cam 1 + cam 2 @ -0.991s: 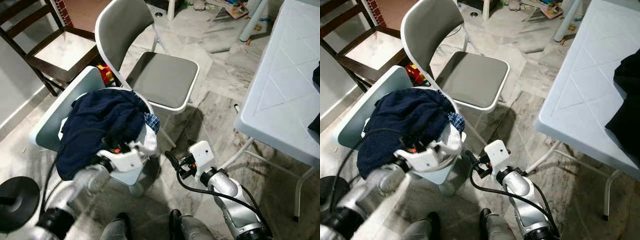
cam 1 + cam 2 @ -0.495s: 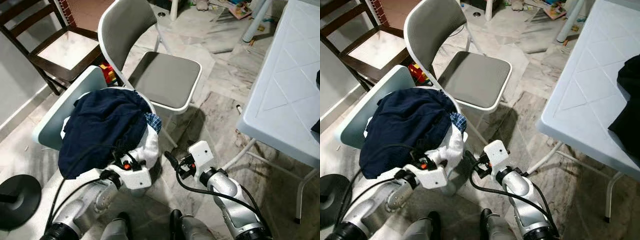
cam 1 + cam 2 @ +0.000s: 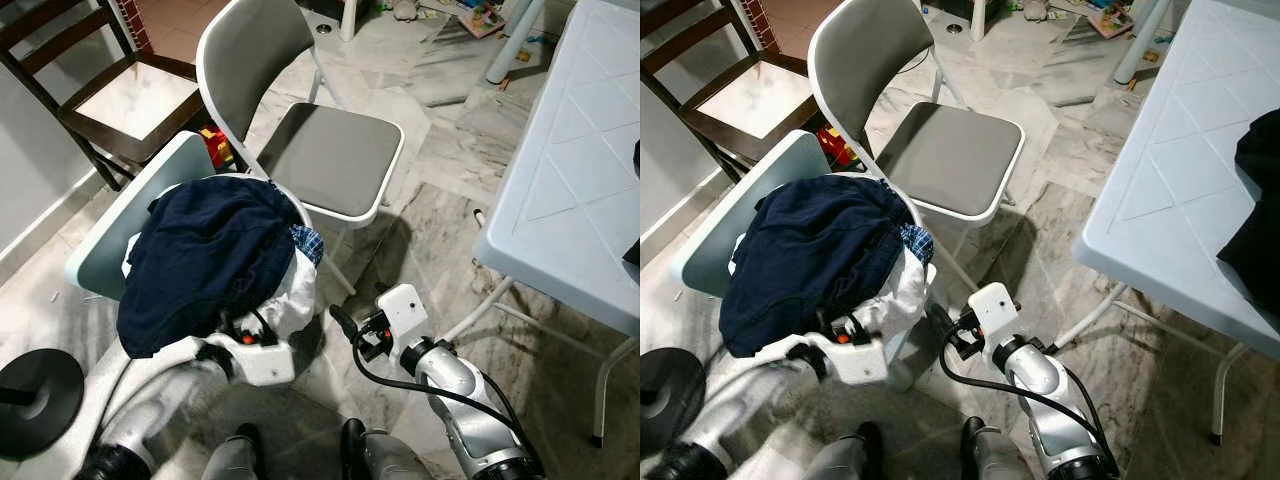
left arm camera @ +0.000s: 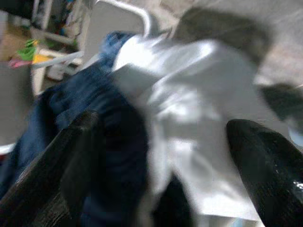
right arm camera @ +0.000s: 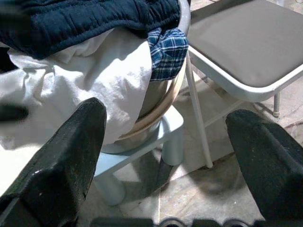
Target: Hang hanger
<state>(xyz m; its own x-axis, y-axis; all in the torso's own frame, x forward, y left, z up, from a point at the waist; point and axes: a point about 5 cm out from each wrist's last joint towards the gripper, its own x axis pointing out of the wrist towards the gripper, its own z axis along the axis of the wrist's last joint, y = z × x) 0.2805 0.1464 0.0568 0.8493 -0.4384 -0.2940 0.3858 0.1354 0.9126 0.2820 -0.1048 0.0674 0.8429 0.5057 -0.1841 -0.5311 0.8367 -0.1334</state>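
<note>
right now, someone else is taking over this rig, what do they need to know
Left gripper: open, fingers spread, low at the front edge of the clothes pile, holding nothing.
Right gripper: open and empty, hovering low beside the pile, pointed at it.
Job's things: I can't make out any hanger. The pile, a navy garment over a white cloth and a blue plaid piece, sits in a basin on a pale blue chair. Grey folding chair behind it, light blue table to the robot's right.
Done: nothing picked up.
Left: find a hanger, grasp it, hang it.
</note>
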